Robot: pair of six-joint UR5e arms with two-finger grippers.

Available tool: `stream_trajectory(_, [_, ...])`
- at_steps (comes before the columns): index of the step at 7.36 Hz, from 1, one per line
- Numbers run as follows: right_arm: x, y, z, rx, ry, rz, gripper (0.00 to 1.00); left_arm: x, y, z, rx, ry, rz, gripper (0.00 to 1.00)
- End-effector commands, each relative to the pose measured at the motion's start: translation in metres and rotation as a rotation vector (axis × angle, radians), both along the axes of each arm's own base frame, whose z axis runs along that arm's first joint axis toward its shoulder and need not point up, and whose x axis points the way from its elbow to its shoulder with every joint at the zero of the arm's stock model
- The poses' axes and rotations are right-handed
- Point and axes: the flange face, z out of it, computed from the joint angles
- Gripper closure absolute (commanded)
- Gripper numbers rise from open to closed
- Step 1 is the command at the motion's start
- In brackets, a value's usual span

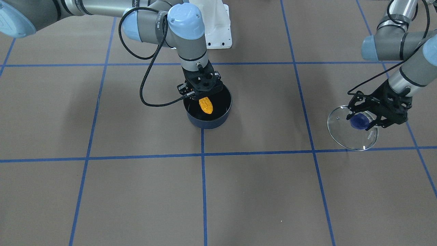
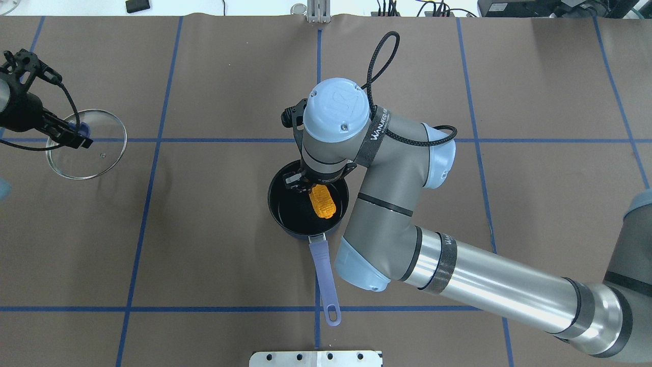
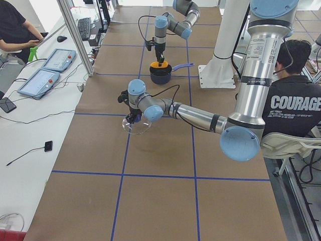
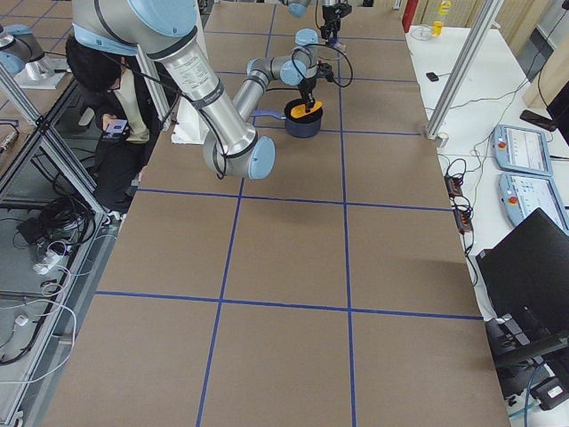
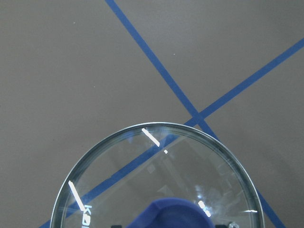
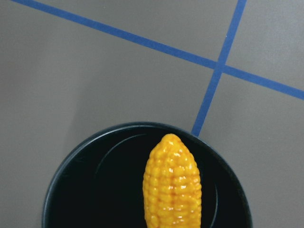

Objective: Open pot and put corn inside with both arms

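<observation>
The dark pot (image 1: 208, 123) stands open at the table's middle, its purple handle (image 2: 323, 275) pointing at the robot. My right gripper (image 1: 201, 97) is shut on the yellow-orange corn (image 1: 206, 105) and holds it tilted, tip down, inside the pot's rim; the corn shows over the pot's black inside (image 6: 95, 190) in the right wrist view (image 6: 172, 185). My left gripper (image 1: 362, 121) is shut on the blue knob (image 5: 175, 213) of the glass lid (image 1: 352, 136), far out on the robot's left, held clear of the table.
A white robot base plate (image 1: 218, 27) sits behind the pot. Blue tape lines (image 1: 203, 191) cross the brown table. A side table with tablets (image 3: 45, 83) and a seated person (image 3: 291, 100) show in the exterior left view.
</observation>
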Motion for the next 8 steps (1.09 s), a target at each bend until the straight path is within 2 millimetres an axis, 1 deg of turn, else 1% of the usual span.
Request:
stream_trajectory(1, [-0.010, 0.008, -0.001, 0.003, 0.006, 0.005, 0.61, -0.002, 0.001, 0.002, -0.003, 0.009, 0.006, 0.32])
stream_trajectory(2, [-0.012, 0.009, -0.002, 0.003, 0.006, 0.006, 0.42, -0.002, 0.001, 0.005, 0.007, 0.007, 0.013, 0.32])
stream_trajectory(3, [-0.012, 0.007, -0.005, 0.022, 0.013, 0.032, 0.00, -0.007, 0.006, 0.017, -0.003, 0.006, 0.026, 0.32])
stream_trajectory(5, [-0.008, 0.007, -0.008, 0.029, 0.006, 0.037, 0.00, -0.010, 0.012, 0.043, 0.016, 0.016, 0.026, 0.32])
stream_trajectory(6, [0.001, -0.001, -0.012, 0.035, -0.002, 0.051, 0.00, -0.011, 0.017, 0.059, 0.020, 0.018, 0.029, 0.32])
stream_trajectory(7, [0.011, -0.011, -0.013, 0.044, -0.005, 0.061, 0.00, -0.012, 0.020, 0.070, 0.025, 0.022, 0.028, 0.32])
stream_trajectory(8, [0.021, -0.020, -0.015, 0.044, -0.011, 0.074, 0.00, -0.015, 0.025, 0.076, 0.029, 0.024, 0.028, 0.32])
